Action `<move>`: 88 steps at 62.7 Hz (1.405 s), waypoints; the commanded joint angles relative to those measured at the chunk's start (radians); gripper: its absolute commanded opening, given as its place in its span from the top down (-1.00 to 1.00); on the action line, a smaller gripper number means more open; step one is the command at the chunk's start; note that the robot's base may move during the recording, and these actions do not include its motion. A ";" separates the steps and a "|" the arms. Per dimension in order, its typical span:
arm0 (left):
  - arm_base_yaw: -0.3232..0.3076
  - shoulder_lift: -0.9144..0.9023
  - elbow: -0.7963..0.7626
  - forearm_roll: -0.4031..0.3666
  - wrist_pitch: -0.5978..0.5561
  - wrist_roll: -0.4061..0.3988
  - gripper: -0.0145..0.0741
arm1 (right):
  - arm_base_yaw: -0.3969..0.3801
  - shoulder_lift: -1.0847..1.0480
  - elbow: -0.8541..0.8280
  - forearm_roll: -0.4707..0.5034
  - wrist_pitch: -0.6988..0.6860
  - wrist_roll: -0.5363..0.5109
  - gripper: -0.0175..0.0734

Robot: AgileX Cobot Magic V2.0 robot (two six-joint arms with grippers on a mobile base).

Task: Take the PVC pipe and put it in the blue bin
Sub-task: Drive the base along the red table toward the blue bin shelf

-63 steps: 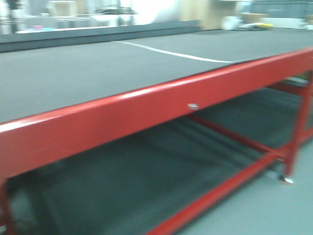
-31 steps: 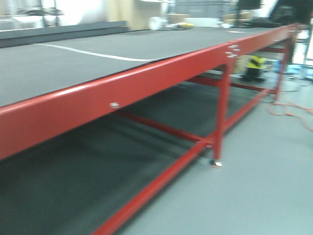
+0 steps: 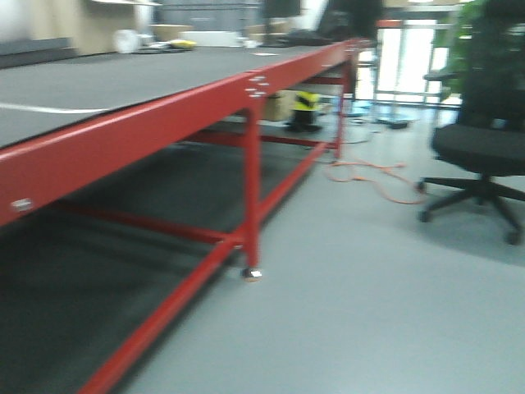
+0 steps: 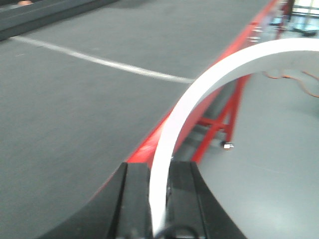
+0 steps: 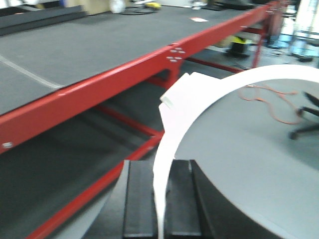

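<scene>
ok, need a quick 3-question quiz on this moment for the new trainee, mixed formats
1. True or false: a blue bin shows in the front view.
2. What lies on the floor between the red table and the office chair?
A. orange cable
B. PVC pipe
C. cardboard box
3. In the left wrist view, what colour is the curved strip that rises from between the fingers?

Key: 1 false; 2 A; 3 white.
</scene>
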 commanded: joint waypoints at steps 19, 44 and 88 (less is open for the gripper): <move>0.000 -0.003 -0.003 -0.006 -0.027 -0.003 0.92 | 0.000 -0.005 0.002 -0.006 -0.023 -0.004 0.99; 0.000 -0.003 -0.003 -0.006 -0.027 -0.003 0.92 | 0.000 -0.005 0.002 -0.006 -0.023 -0.004 0.99; 0.000 -0.003 -0.003 -0.004 -0.027 -0.003 0.92 | 0.000 -0.005 0.002 -0.006 -0.023 -0.004 0.99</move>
